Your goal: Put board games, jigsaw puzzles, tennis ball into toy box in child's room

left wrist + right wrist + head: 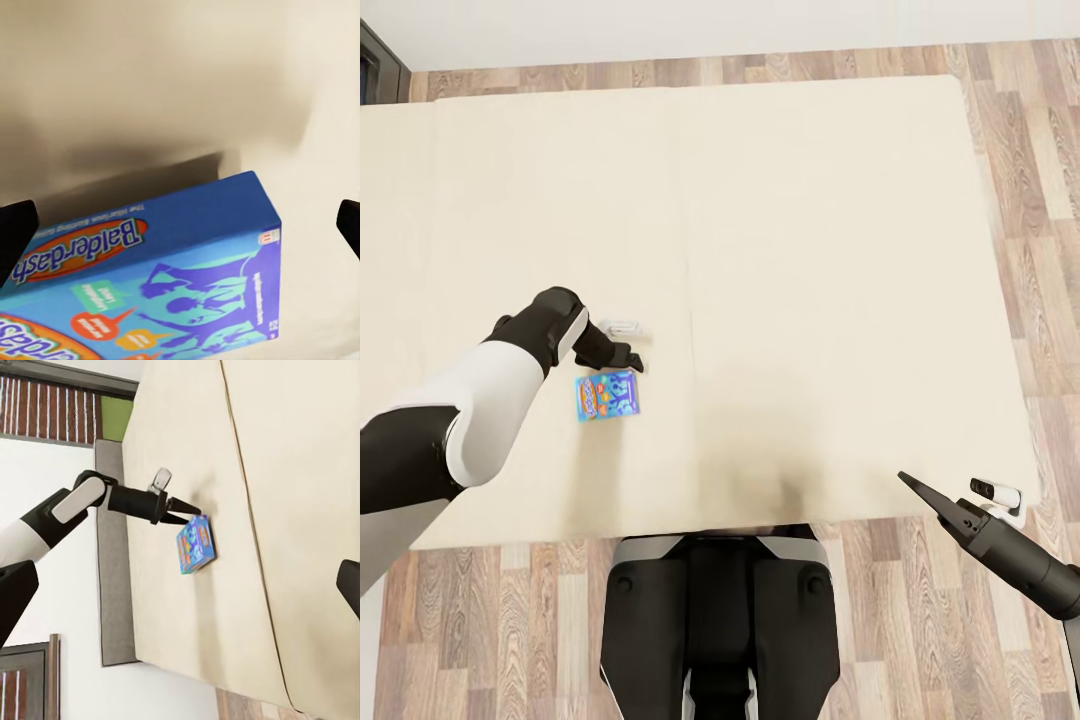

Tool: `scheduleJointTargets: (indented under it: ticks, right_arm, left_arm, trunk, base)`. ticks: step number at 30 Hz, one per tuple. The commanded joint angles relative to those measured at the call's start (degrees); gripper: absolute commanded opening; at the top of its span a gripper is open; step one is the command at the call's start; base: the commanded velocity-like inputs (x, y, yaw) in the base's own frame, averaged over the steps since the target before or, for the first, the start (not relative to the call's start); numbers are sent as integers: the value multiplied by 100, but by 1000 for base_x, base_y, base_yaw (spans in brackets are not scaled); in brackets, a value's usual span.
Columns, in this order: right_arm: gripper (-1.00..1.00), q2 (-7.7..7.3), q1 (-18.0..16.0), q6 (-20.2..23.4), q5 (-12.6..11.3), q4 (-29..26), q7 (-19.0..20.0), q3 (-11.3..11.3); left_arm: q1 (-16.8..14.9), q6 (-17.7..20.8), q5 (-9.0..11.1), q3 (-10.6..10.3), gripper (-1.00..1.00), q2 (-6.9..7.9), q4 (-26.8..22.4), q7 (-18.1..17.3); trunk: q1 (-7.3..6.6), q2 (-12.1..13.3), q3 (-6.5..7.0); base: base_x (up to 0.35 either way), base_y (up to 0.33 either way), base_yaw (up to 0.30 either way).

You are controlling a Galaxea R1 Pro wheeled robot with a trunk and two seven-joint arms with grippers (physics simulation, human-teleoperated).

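Observation:
A small blue board game (607, 395) with "Balderdash" on its lid lies flat on the beige bed (810, 250), towards the near left. My left gripper (632, 360) hovers just beyond the box's far edge, open, with nothing between its fingers. The left wrist view shows the board game (187, 277) close up, with the fingertips (15, 232) wide apart either side of it. In the right wrist view, the left gripper (184, 511) hangs above the board game (196, 545). My right gripper (920, 490) is open and unloaded over the bed's near right corner.
Wood-plank floor (1040, 200) runs along the bed's right side and near edge, where my base (715, 620) stands. The bed's dark grey frame (112, 585) and a white wall lie beyond the left arm. A dark window frame (375, 60) sits at the far left.

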Motion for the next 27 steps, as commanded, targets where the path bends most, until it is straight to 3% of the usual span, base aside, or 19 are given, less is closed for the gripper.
scheduleJointTargets:
  ticks: [1, 27]
  right_arm:
    - [100, -1, -1, 44, -18, -1, 6, -2]
    - [100, -1, -1, 50, -18, -1, 9, -2]
  left_arm:
    - [9, 17, -63, 24, 100, 0, -6, -45]
    - [172, -9, -64, 24, 100, -9, -6, -20]
  trunk:
    - [4, -9, -5]
    - [4, -9, 34]
  base:
    - [0, 0, 0]
    - [0, 0, 0]
